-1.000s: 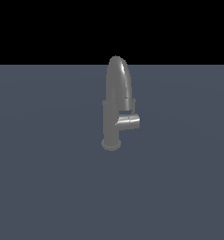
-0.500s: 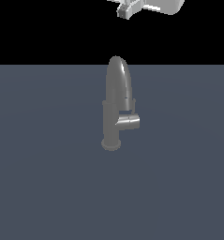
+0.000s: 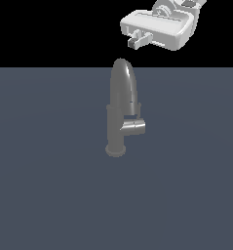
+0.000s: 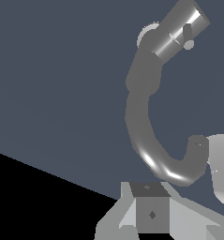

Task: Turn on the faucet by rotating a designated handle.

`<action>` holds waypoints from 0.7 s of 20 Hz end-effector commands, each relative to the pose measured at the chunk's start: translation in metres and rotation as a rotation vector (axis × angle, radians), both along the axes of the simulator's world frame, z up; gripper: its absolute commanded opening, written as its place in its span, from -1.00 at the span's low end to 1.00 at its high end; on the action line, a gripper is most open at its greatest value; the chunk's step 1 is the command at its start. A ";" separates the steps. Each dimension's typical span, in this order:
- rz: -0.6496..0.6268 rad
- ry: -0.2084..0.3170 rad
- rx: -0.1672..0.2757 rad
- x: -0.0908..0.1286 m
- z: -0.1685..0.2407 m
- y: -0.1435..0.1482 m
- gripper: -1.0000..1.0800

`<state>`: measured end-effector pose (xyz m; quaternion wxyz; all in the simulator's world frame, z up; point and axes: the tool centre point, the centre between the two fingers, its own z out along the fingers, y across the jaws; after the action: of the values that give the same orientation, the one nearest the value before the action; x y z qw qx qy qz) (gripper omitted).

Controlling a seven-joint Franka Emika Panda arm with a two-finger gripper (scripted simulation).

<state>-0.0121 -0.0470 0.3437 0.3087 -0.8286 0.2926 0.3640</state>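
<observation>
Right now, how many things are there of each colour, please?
Grey: 2, the faucet and its handle.
White: 1, the claw.
Total: 3.

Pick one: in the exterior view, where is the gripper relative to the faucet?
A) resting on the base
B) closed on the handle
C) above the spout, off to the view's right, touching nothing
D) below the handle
C: the gripper hangs above the spout's top, toward the exterior view's right, clear of the faucet and its handle.
</observation>
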 end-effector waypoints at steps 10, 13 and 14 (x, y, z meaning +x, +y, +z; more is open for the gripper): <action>-0.202 0.254 0.198 0.032 -0.083 -0.019 -1.00; -0.257 0.322 0.250 0.036 -0.106 -0.022 -1.00; -0.275 0.344 0.267 0.037 -0.114 -0.022 -1.00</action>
<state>0.0230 -0.0682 0.2412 0.3986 -0.6781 0.3907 0.4782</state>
